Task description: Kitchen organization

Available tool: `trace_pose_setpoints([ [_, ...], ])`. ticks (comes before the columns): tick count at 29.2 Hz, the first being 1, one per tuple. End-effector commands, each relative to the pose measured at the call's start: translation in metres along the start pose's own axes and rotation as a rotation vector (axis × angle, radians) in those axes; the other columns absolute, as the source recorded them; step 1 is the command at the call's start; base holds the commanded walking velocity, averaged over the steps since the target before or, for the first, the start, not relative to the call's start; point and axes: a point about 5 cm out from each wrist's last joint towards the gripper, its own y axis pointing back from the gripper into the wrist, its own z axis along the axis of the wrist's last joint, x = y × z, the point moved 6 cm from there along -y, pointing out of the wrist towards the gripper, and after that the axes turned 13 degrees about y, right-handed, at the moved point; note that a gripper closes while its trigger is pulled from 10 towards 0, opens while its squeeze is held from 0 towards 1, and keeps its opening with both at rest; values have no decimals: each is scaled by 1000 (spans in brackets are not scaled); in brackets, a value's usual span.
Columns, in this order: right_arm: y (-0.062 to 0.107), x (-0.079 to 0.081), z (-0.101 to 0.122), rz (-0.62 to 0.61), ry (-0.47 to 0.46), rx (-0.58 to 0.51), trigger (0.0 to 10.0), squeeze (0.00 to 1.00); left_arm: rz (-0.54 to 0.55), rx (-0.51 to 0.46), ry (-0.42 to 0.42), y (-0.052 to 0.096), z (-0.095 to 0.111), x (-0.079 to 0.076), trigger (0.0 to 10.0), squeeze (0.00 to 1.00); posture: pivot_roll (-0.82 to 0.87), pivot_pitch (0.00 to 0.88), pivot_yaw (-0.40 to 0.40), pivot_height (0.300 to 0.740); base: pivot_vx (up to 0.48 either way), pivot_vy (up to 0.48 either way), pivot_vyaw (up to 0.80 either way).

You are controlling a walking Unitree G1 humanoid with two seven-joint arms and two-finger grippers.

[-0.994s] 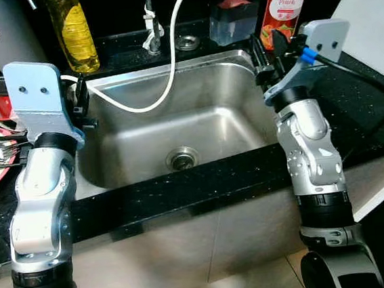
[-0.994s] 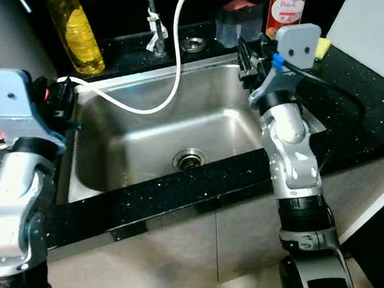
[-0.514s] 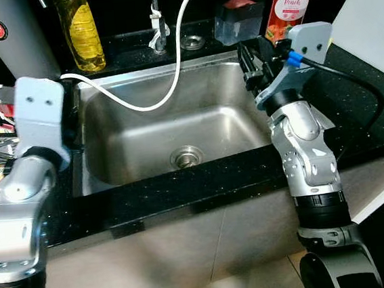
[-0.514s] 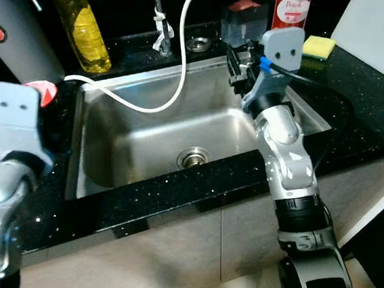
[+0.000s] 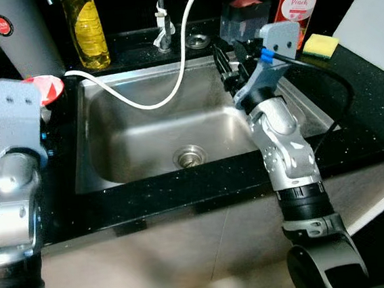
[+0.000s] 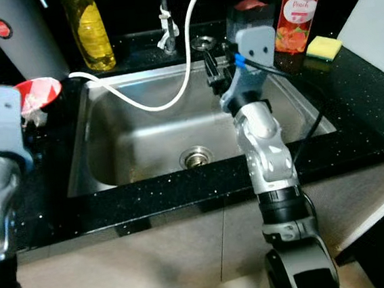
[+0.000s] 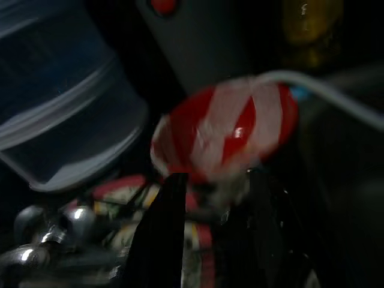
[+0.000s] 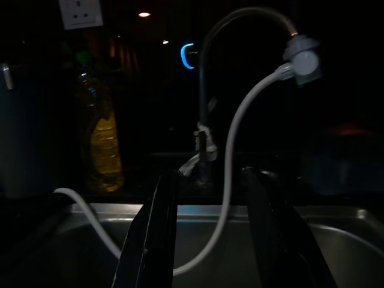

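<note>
A stainless sink (image 5: 143, 131) is set into the black counter, and a white hose (image 5: 173, 84) hangs from the tap (image 5: 162, 24) into it. My right gripper (image 5: 228, 64) hovers over the sink's back right part. Its fingers (image 8: 157, 234) stand open and empty, pointing at the tap and hose (image 8: 231, 156). My left arm is over the counter left of the sink. The left gripper (image 7: 216, 204) is open and empty, aimed at a red and white bowl (image 7: 228, 129) that sits by the sink's left rim (image 5: 45, 89).
A yellow bottle (image 5: 89, 28) and a grey appliance (image 5: 18, 31) stand at the back left. A juice carton (image 5: 301, 4), a yellow sponge (image 5: 320, 44) and a white board (image 5: 370, 11) are at the right. A plate with metal utensils (image 7: 60, 234) and a clear container (image 7: 54, 108) lie far left.
The camera has shifted. My right gripper has swung left from the sink's right rim to above the basin. My left arm has drawn back to the left, uncovering the red bowl.
</note>
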Motion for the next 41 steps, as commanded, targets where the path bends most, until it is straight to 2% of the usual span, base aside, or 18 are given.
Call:
trace_pose_setpoints([
  [1, -4, 5, 8, 15, -1, -27, 10000, 0, -64, 16, 48, -11, 4, -6, 10000, 0, 83, 0, 32, 740, 0, 0, 0],
  [2, -4, 6, 10, 16, 1, -35, 10000, 0, -92, 15, 77, -15, 9, -10, 10000, 0, 83, 0, 38, 740, 0, 0, 0],
  [6, -2, 1, 13, 7, 8, -42, 10000, 0, -108, 22, 100, -24, 15, -8, 10000, 0, 83, 14, 39, 740, 0, 0, 0],
  [10, -1, -16, 14, -25, 44, -29, 10000, 0, -209, 106, 155, -37, 6, -16, 10000, 0, 61, 88, 53, 740, 0, 0, 0],
  [17, -12, -21, 35, 8, 69, -79, 10000, 0, -187, 134, 159, -56, 9, -2, 10000, 0, 29, 148, 71, 740, 0, 0, 0],
  [21, -17, -21, 44, 14, 67, -99, 10000, 0, -190, 120, 88, -59, 14, 1, 10000, 0, 30, 161, 70, 740, 0, 0, 0],
  [27, -17, -17, 46, 19, 56, -104, 10000, 0, -197, 126, 86, -60, 16, 5, 10000, 0, 31, 162, 66, 740, 0, 0, 0],
  [30, -16, -16, 41, 23, 51, -91, 10000, 0, -130, 186, 107, -63, 1, 22, 10000, 0, 37, 159, 56, 740, 0, 0, 0],
  [34, -15, -17, 38, 24, 50, -82, 10000, 0, -94, 231, 121, -62, -12, 30, 10000, 0, 48, 153, 44, 740, 0, 0, 0],
  [35, -16, -17, 37, 26, 48, -78, 10000, 0, -83, 250, 127, -60, -18, 33, 8824, 0, 54, 150, 40, 740, 0, 0, 0],
  [36, -16, -17, 37, 26, 48, -78, 10000, 0, -83, 250, 127, -60, -18, 33, 8824, 0, 54, 150, 40, 740, 0, 0, 0],
  [37, -16, -15, 36, 29, 45, -76, 10000, 0, -67, 267, 137, -59, -25, 37, 1059, 0, 56, 148, 38, 740, 0, 0, 0],
  [38, -17, -14, 36, 32, 42, -76, 10000, 0, -58, 276, 139, -58, -29, 40, 0, 0, 60, 144, 35, 740, 0, 0, 0],
  [41, -18, -10, 37, 41, 36, -81, 10000, 0, -53, 273, 135, -57, -31, 42, 0, 0, 61, 142, 33, 740, 0, 0, 0],
])
